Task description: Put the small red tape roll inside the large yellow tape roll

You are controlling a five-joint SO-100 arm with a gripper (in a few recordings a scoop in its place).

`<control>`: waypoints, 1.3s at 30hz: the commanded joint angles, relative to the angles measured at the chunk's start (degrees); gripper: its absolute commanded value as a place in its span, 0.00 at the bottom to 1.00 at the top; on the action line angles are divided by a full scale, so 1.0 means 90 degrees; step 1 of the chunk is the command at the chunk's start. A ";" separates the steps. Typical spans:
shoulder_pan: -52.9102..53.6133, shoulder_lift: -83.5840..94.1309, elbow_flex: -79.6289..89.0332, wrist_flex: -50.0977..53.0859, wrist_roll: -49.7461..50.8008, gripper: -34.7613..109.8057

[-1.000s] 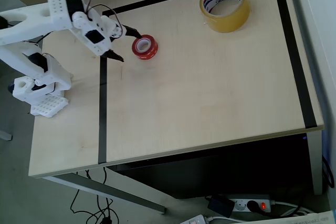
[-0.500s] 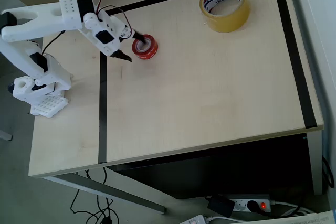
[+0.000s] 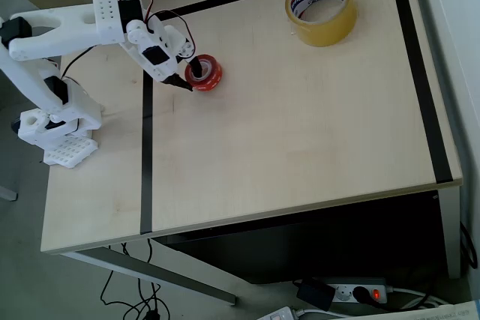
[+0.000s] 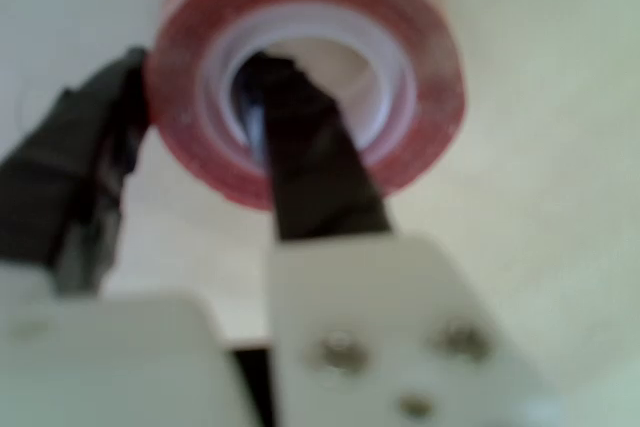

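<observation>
The small red tape roll (image 3: 208,73) lies flat on the light wooden table, left of centre near the back. My gripper (image 3: 190,76) reaches it from the left. In the wrist view one black finger (image 4: 300,167) dips into the whitish core of the red roll (image 4: 420,97) and the other finger (image 4: 85,177) presses against the outside of its left wall, so the gripper (image 4: 195,77) is shut on that wall. The large yellow tape roll (image 3: 330,28) stands flat at the back right, well apart from the gripper.
Black tape lines (image 3: 146,148) frame the tabletop at the left, back and right. The white arm base (image 3: 56,121) sits at the table's left edge. The front edge (image 3: 247,211) drops to the floor, where a power strip (image 3: 352,291) lies.
The gripper moved right onto the red roll, one finger going into its core, and closed on the wall. The roll shifted slightly left. The yellow roll stayed put.
</observation>
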 commanded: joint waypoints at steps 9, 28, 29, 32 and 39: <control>0.0166 -0.0059 -0.4277 0.0029 -0.0586 0.24; -0.0303 -0.4619 -1.2021 0.0850 -0.0176 0.24; -0.0303 -0.4658 -1.2021 0.0840 -0.0166 0.24; -0.0303 -0.4785 -1.1982 0.0781 -0.0166 0.24; -0.0293 -0.5498 -1.1826 0.0527 -0.0166 0.24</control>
